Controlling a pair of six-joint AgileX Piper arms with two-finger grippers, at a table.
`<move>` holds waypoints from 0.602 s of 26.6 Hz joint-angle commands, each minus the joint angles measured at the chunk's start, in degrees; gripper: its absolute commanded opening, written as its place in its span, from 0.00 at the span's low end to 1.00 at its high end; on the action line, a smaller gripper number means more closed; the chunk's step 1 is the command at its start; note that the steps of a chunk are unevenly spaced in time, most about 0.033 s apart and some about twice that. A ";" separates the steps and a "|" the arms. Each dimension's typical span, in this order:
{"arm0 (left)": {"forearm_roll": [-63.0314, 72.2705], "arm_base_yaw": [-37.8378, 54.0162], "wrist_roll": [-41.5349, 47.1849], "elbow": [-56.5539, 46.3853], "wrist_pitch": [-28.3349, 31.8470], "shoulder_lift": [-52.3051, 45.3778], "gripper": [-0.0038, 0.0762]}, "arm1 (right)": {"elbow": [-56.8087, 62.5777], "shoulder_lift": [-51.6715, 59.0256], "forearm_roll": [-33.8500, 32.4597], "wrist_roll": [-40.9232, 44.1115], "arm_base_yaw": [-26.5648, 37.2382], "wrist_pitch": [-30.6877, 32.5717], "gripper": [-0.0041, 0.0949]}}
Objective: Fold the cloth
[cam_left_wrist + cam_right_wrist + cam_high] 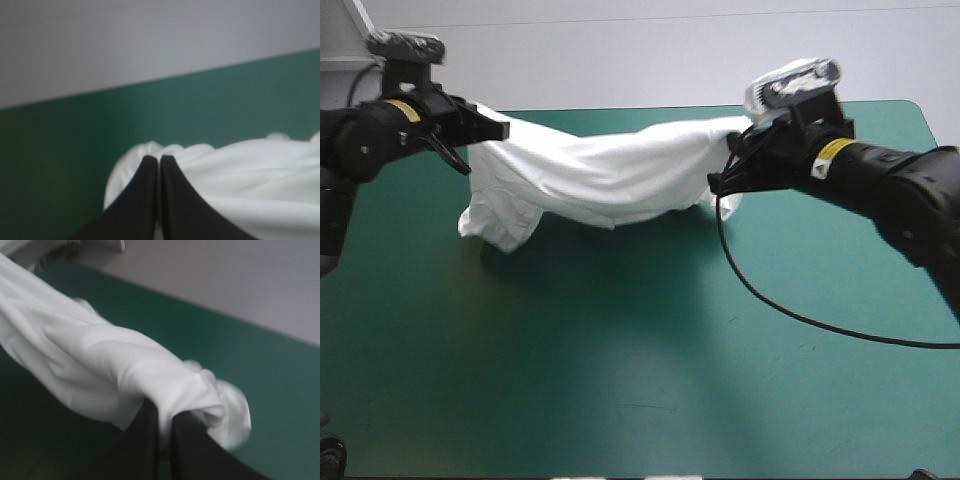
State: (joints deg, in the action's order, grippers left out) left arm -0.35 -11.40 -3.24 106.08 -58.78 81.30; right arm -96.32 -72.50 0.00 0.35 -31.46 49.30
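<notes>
Two clamped ends stretch the T-shirt (pixel 605 172) left to right above the far table (pixel 620 380): left gripper (pixel 488 128) nipping its left end, right gripper (pixel 722 172) its right, middle sagging.

I see the T-shirt (pixel 610 165) strung between my two grippers above the far half of the tabletop (pixel 620 380). The left gripper (pixel 488 128) pinches its left end and the right gripper (pixel 728 168) its right end. Under the left gripper, a fold sags toward the tabletop.
</notes>
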 commanded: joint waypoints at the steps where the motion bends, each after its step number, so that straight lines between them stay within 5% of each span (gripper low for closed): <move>1: -0.49 -0.37 -1.59 12.92 0.79 -2.57 0.04 | -11.79 2.68 -0.86 -2.96 -0.11 -3.20 0.04; 7: -1.72 -0.37 -4.59 27.36 0.67 -2.57 0.04 | -25.61 2.68 -4.10 -3.91 -0.11 -3.75 0.04; 16: -1.96 -0.37 -7.65 33.92 -4.03 -2.57 0.04 | -35.56 2.68 -4.48 -6.47 -0.11 -5.58 0.04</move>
State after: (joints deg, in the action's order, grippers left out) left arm -1.60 -11.40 -10.70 139.08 -66.14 79.77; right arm -130.61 -70.74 -3.22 -5.50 -31.46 49.25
